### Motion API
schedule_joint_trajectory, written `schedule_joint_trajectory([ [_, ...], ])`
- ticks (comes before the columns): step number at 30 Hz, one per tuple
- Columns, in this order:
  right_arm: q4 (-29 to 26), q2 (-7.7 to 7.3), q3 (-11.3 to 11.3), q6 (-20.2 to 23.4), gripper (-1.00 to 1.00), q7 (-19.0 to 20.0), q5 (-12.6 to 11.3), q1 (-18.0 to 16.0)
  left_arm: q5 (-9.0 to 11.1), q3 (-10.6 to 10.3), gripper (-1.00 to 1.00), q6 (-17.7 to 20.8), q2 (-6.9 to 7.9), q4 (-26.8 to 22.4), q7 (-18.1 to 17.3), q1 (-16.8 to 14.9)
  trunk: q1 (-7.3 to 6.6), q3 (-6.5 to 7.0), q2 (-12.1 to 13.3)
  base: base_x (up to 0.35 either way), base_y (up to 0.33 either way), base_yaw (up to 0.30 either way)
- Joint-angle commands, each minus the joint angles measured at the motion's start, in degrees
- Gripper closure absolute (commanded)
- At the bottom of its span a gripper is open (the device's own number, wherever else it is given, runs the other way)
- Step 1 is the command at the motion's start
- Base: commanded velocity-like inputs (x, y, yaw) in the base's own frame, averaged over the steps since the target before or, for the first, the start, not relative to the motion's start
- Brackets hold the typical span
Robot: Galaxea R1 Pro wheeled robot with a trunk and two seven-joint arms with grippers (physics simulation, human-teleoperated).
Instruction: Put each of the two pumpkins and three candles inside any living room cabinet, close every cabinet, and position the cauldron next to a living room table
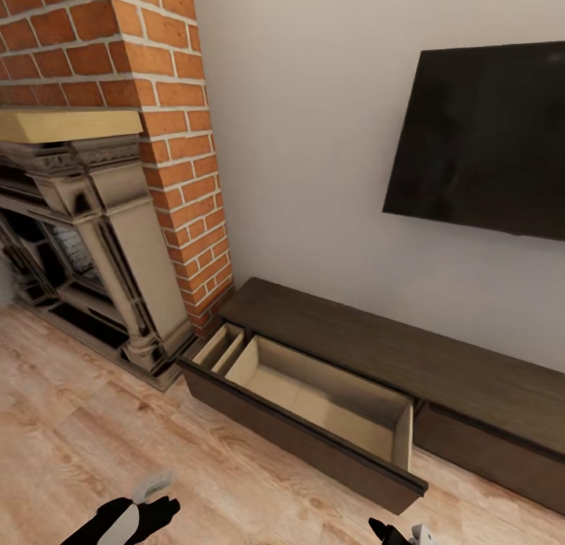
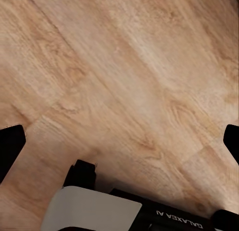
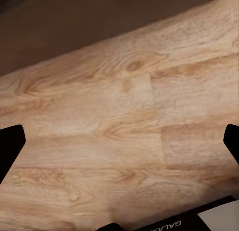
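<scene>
The long dark-brown cabinet (image 1: 408, 353) runs along the white wall under the TV. One of its fronts (image 1: 298, 439) is pulled out over the floor, showing an empty pale beige bin (image 1: 322, 396) and a narrow divided slot (image 1: 220, 347) beside it. The front to its right (image 1: 486, 451) is shut. My left gripper (image 2: 119, 144) and right gripper (image 3: 119, 144) both hover open over bare wood floor, holding nothing. The cabinet's dark front (image 3: 74, 27) lies just ahead of the right gripper. Pumpkins, candles, cauldron and table are out of view.
A brick chimney with an ornate fireplace surround (image 1: 102, 239) stands left of the cabinet. A black TV (image 1: 486, 137) hangs on the wall above it. My left arm (image 1: 125, 521) and right arm (image 1: 400, 533) show at the lower edge, over wood floor (image 1: 118, 427).
</scene>
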Motion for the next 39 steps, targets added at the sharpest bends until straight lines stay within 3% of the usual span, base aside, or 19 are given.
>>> schedule_joint_trajectory([
  [1,0.03,-0.02,0.47,-0.04,-1.00,0.23,-0.56,-0.02,0.60,-0.44,-1.00,0.15,0.06,-0.14,0.50,-0.03,-0.01,-0.05,-0.03,-0.120,-0.005,0.284],
  [39,0.03,-0.02,0.54,-0.04,-1.00,0.30,-0.56,-0.02,0.60,-0.55,-1.00,0.15,-0.11,-0.14,0.52,-0.03,-0.01,-0.05,-0.03,-0.037,-0.002,0.284],
])
